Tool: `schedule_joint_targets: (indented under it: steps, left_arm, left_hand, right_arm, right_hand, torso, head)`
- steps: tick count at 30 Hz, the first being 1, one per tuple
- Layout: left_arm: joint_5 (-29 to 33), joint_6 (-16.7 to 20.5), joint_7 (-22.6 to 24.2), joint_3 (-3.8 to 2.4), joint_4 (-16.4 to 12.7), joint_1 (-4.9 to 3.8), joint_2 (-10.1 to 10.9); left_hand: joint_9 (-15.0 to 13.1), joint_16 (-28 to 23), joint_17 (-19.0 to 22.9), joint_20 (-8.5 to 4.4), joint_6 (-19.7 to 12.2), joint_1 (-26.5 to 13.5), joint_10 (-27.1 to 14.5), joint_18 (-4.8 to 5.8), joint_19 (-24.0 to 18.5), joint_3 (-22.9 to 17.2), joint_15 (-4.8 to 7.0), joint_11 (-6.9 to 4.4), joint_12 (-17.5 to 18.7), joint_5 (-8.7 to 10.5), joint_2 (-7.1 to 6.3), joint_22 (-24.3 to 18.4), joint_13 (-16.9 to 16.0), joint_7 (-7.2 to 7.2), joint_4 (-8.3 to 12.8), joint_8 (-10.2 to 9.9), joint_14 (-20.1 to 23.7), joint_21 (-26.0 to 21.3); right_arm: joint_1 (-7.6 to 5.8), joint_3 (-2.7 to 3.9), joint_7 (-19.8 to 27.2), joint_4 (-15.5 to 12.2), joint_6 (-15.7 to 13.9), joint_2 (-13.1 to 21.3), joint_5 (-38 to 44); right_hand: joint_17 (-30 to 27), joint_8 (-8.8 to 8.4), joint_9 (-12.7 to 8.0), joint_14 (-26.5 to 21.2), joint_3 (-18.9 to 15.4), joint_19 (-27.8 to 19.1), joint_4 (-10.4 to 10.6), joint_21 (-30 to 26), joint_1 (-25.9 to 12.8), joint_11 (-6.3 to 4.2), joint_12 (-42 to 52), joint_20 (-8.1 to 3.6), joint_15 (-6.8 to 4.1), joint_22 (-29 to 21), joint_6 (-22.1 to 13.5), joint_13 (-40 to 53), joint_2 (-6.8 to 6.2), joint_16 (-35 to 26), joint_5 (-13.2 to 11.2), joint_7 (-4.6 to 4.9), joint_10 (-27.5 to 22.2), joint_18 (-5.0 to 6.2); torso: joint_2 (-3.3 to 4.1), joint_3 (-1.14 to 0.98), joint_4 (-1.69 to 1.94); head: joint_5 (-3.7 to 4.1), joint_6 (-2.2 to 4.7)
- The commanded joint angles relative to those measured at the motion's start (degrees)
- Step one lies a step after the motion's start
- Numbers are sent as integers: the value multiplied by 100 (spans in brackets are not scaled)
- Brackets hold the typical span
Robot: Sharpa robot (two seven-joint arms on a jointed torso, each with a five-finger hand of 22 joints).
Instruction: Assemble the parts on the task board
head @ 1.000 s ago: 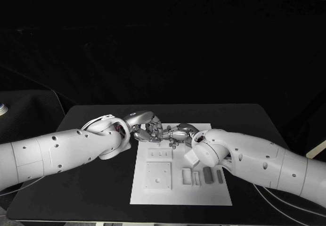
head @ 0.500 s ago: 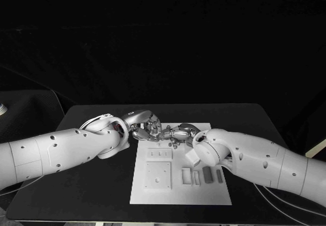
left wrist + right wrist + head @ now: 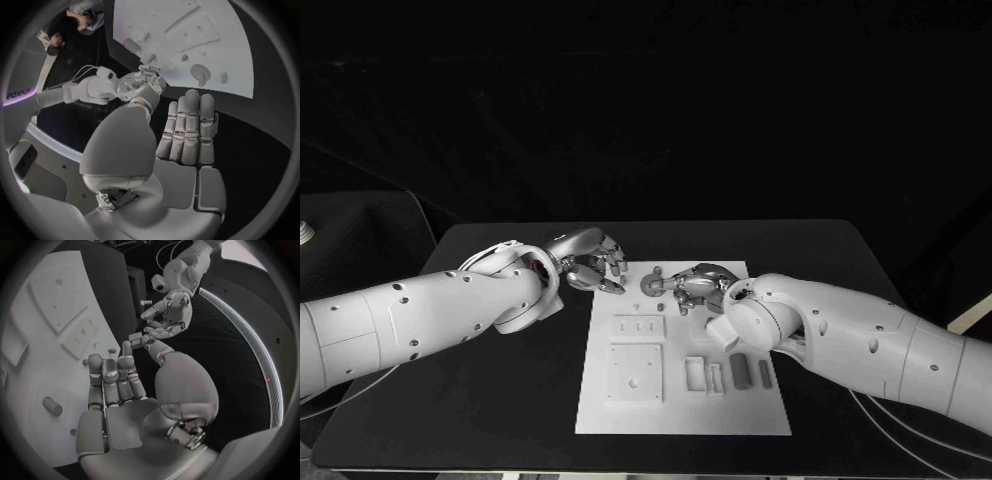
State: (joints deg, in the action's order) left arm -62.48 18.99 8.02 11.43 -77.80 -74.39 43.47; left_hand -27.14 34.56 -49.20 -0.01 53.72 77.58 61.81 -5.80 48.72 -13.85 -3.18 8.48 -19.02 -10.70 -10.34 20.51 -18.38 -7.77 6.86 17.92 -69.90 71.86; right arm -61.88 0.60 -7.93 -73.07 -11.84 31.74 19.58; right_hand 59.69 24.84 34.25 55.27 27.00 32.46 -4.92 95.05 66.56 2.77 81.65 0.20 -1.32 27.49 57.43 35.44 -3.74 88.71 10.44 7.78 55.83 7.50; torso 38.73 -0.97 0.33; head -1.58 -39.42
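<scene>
**Hands apart at the board's far end, a small part at the right fingertips**

While the left hand (image 3: 589,262) hangs over the black table (image 3: 488,400) just off the far left corner of the task board (image 3: 635,415), its fingers lie straight and side by side in the left wrist view (image 3: 187,132), with nothing in them. The right hand (image 3: 687,283) sits over the board's far edge, close to the left hand but not touching it. A small dark part (image 3: 655,286) shows at the right fingertips in the head view; whether it is pinched or merely lies beneath them I cannot tell. In the right wrist view the right hand's fingers (image 3: 112,380) curl inward over the white board with the palm bare.

Outward from the hands, a short grey peg (image 3: 52,406) lies on its side on the board near the right hand, its long axis slanting across the plate. Nearer the robot, a raised rectangular plate (image 3: 635,374) sits on the board's left half, long axis running toward the robot. Beside it on the right half, several slim bars (image 3: 740,374) lie in a row, their long sides also running toward the robot. The right forearm (image 3: 862,345) crosses over the board's right edge beside them.
</scene>
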Motion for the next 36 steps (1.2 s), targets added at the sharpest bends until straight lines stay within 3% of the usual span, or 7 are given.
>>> schedule_joint_targets:
  steps: [1, 8, 16, 19, 24, 29, 36]
  left_arm:
    - [1635, -22, -48, 29, 211, -7, -34]
    - [2698, -242, -78, 214, 406, -5, -103]
    - [3778, -725, -39, 212, 509, 26, -212]
    - [3896, -895, 35, 211, 546, 53, -229]
    - [3261, -874, 329, 211, 514, 90, -246]
    - [1931, -503, 628, 211, 450, 110, -305]
    - [1241, 142, 819, 210, 436, 119, -414]
  left_hand:
    - [2, -35, -18, 11, 6, -88, -52, -87, -8, 71, -9, -5, -24, 22, 3, 3, -17, -48, -28, 0, -38, 13]
    - [-3, -90, -71, 19, 40, -346, -55, -84, -14, 282, -16, -18, -108, 23, 10, 1, -68, -56, -138, 27, -24, 12]
    - [-12, -265, -76, 48, 91, -465, -42, -54, -178, 392, -87, -73, -187, 24, 25, -45, -109, -5, -197, 55, 182, -94]
    - [-7, -340, -76, 63, 70, -476, -77, -36, -260, 439, -124, -97, -196, 26, 24, -64, -114, 24, -190, 46, 273, -144]
    - [3, -409, -88, 77, 21, -443, -122, -19, -340, 517, -157, -147, -209, 29, 8, -77, -122, 77, -136, 26, 348, -184]
    - [20, -396, -193, 81, -84, -346, 95, -16, -347, 703, -139, -245, -431, 28, 11, -51, -231, 170, -57, 4, 253, -154]
    - [4, -122, -632, 5, 32, -180, 492, -111, 30, 960, 42, -305, -1175, 19, 27, 86, -604, 136, -99, 63, -213, 158]
  right_arm:
    - [13, 3, 394, 14, 571, 43, -345]
    - [24, 19, 514, 110, 702, 98, -473]
    - [28, 47, 607, 213, 819, 122, -624]
    - [30, 59, 619, 236, 842, 124, -668]
    - [33, 71, 605, 282, 889, 122, -751]
    - [34, 86, 562, 250, 973, 125, -916]
    - [34, 94, 506, 219, 1083, 128, -979]
  right_hand:
    - [-4, 99, 202, 6, 283, 30, -237, 625, 240, 12, 30, 8, -23, 0, 156, -9, 173, 32, 16, -18, 33, 77]
    - [-6, 91, 201, 2, 292, 26, -237, 621, 242, 12, 25, 10, -23, -2, 141, -12, 171, 28, 16, -15, 30, 76]
    - [-8, 82, 200, -5, 301, 20, -238, 617, 241, 13, 19, 11, -23, -4, 122, -16, 167, 24, 15, -11, 26, 74]
    - [-9, 79, 200, -7, 303, 18, -237, 615, 241, 14, 17, 12, -23, -5, 117, -17, 167, 22, 15, -10, 24, 73]
    - [-10, 74, 200, -11, 308, 15, -236, 613, 240, 14, 14, 13, -23, -6, 108, -19, 166, 20, 15, -8, 21, 71]
    - [-11, 70, 200, -15, 314, 12, -236, 611, 239, 15, 11, 14, -23, -7, 99, -21, 166, 17, 15, -6, 19, 70]
    - [-12, 65, 199, -20, 320, 8, -235, 608, 239, 16, 7, 16, -23, -8, 88, -23, 165, 14, 15, -4, 15, 68]
  torso:
    - [2, -7, -1]
    - [1, -3, -1]
    - [4, 2, -2]
    - [1, -1, -3]
    - [0, 0, 2]
    - [2, 2, -1]
    - [1, 1, -5]
  head:
    - [9, 16]
    - [43, 25]
    - [44, 43]
    - [35, 47]
    - [37, 48]
    - [41, 47]
    - [63, 34]
